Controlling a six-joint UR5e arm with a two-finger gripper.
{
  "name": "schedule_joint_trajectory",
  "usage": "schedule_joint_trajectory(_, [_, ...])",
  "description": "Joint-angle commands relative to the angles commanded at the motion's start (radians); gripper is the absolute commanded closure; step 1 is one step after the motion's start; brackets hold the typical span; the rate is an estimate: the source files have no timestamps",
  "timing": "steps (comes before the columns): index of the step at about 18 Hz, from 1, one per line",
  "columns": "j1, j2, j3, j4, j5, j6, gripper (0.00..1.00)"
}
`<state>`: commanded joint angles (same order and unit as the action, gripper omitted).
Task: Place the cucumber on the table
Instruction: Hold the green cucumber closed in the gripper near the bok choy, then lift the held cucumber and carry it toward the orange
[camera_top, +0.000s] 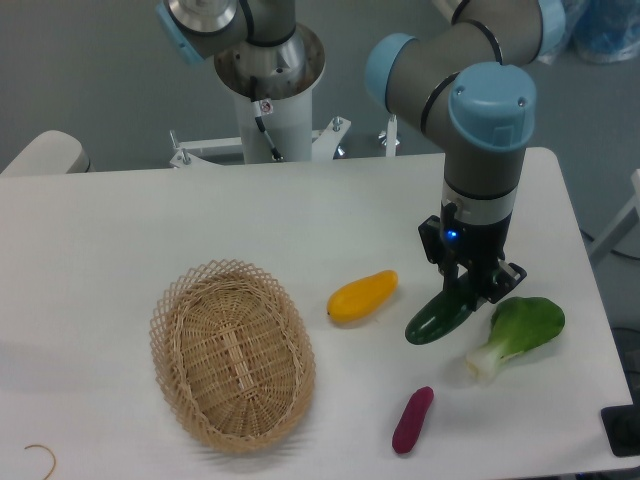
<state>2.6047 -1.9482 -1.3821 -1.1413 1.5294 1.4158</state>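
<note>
Two dark jaws of the gripper (468, 287) point straight down and are closed around the upper end of the cucumber (440, 315), holding it. The cucumber is dark green and glossy, and it slants from the jaws down toward the near left. Whether its lower end actually touches the white worktop (120, 230) cannot be told. It is seen against the right half of the worktop, roughly midway between the far and near edges.

Just beside the cucumber, toward the right edge, lies a bok choy (518, 332) with dark green leaves and a pale stalk pointing to the near left; it is close to the gripper but apart from it. On the other side, nearer the middle of the worktop, a yellow vegetable (362, 296) lies near the cucumber without touching it. Toward the near edge, below the cucumber, a small purple eggplant (412, 420) lies on its own.

Well apart, in the near left part of the worktop, rests an oval wicker basket (232, 352). Above the gripper, the grey arm (487, 150) with light blue joint caps rises and bends back toward its white base (268, 95) at the far edge.
</note>
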Motion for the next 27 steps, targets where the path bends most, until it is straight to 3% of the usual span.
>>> schedule_joint_trajectory(7, [0.014, 0.023, -0.057, 0.008, 0.0, 0.011, 0.67])
schedule_joint_trajectory(14, [0.035, 0.092, -0.187, 0.014, 0.003, 0.115, 0.67])
schedule_joint_trajectory(22, [0.054, 0.15, -0.422, 0.156, 0.005, 0.368, 0.67])
schedule_joint_trajectory(27, [0.097, 0.167, -0.483, 0.17, 0.005, 0.518, 0.67])
